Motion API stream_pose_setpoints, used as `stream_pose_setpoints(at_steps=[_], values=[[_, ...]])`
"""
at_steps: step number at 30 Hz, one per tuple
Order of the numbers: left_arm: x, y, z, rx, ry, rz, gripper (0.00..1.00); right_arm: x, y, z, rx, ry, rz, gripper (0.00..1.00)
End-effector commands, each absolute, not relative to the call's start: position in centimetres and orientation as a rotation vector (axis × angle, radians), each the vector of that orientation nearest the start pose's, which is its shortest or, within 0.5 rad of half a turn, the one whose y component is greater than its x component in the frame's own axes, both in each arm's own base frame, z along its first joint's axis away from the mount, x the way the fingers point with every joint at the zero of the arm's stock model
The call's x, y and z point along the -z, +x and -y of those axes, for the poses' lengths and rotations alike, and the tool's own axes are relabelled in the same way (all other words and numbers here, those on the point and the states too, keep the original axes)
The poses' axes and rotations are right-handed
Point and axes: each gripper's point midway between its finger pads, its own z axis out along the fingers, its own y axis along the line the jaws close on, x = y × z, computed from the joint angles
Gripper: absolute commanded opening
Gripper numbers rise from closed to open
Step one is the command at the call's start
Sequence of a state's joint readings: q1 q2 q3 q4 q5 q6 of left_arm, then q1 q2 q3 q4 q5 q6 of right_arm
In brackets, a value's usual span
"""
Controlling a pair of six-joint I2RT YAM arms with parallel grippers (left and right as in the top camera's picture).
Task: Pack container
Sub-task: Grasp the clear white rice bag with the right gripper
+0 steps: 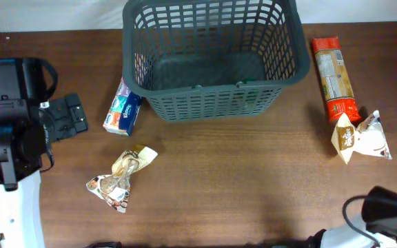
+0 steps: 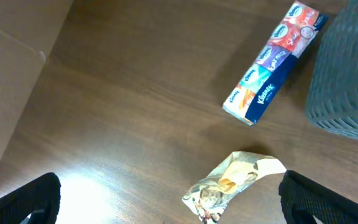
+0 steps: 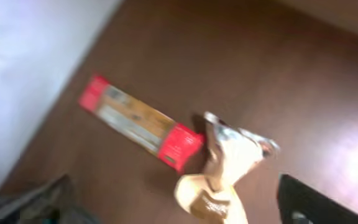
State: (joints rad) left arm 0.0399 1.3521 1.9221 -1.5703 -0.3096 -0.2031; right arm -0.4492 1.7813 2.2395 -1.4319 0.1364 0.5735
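Only label I can read is "Kleenex", on the tissue pack (image 2: 272,65), which lies just beside the basket (image 1: 212,103) at its left front corner. The basket sits far centre on the table (image 1: 253,179). A crumpled packet (image 1: 121,178) lies nearer the arms, apart from the tissues. On the right is a red box (image 1: 335,79), print unreadable, with a pouch (image 1: 360,136) touching its near end. My left gripper (image 2: 169,202) is spread and holds nothing. My right gripper (image 3: 173,205) view is blurred; its fingers look apart, over the pouch.

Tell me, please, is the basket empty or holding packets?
Basket looks empty: visible floor bare, packets lie outside; front-wall greenish patch unclear.
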Motion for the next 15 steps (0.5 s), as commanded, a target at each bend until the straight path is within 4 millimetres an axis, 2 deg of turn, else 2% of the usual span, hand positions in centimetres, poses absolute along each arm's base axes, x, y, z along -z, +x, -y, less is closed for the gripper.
stream_pose_setpoints(at_steps=[1,7,12,15], values=[[-35.3,26.2,-6.3,-0.323,-0.436,-2.504,0.99,-28.0,34.8,22.0,0.187,1.488,-2.239,0.99],[-35.3,26.3,-6.3,-0.322,-0.436,-2.502,0.99,-19.6,34.3,22.1,0.208,1.629,-2.386,0.99],[-35.3,26.2,-6.3,-0.322,-0.436,-2.503,0.99,-11.9,32.9,20.3,0.161,1.805,-2.432,0.99],[-35.2,26.1,-6.3,-0.324,-0.436,-2.508,0.99,-9.0,32.8,19.3,0.092,1.799,-2.468,0.99]])
